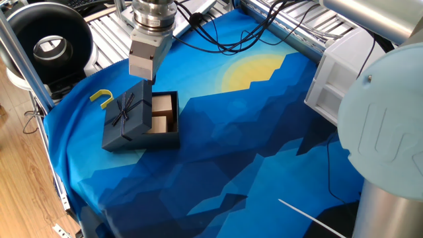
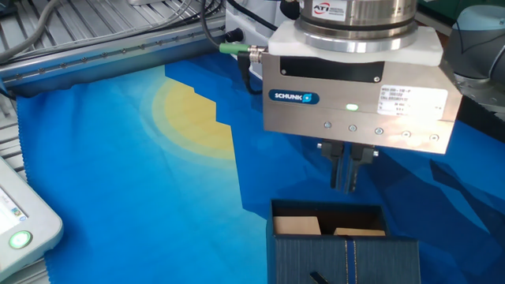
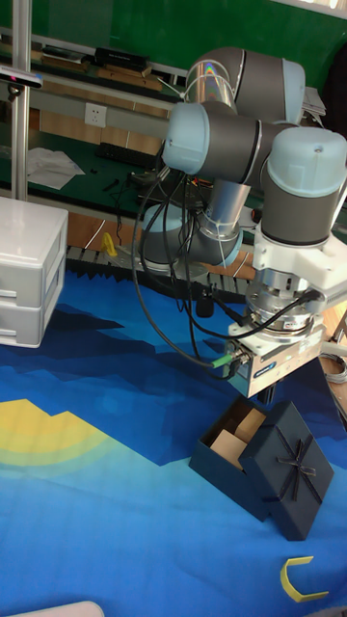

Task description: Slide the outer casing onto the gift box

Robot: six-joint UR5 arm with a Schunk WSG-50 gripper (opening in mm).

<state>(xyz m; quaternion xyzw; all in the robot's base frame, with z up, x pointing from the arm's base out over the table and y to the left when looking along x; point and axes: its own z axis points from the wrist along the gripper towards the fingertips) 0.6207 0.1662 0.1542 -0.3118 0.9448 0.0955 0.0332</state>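
The outer casing [image 1: 125,119], dark navy with a thin ribbon bow, lies tilted over the left half of the gift box [image 1: 165,114] and leaves its tan compartments uncovered. The casing [image 3: 295,465] and the gift box [image 3: 229,445] also show in the tall fixed view. My gripper [image 2: 345,186] hangs a little above the open far edge of the gift box [image 2: 325,224], touching nothing. Its fingers [image 2: 338,167] are pressed close together with nothing between them. The casing [image 2: 347,259] sits in the lower right of that view.
A small yellow hook [image 1: 102,98] lies on the blue cloth just left of the casing. A white plastic drawer unit [image 1: 344,76] stands at the right side of the table. Black cables [image 1: 218,33] run along the far edge.
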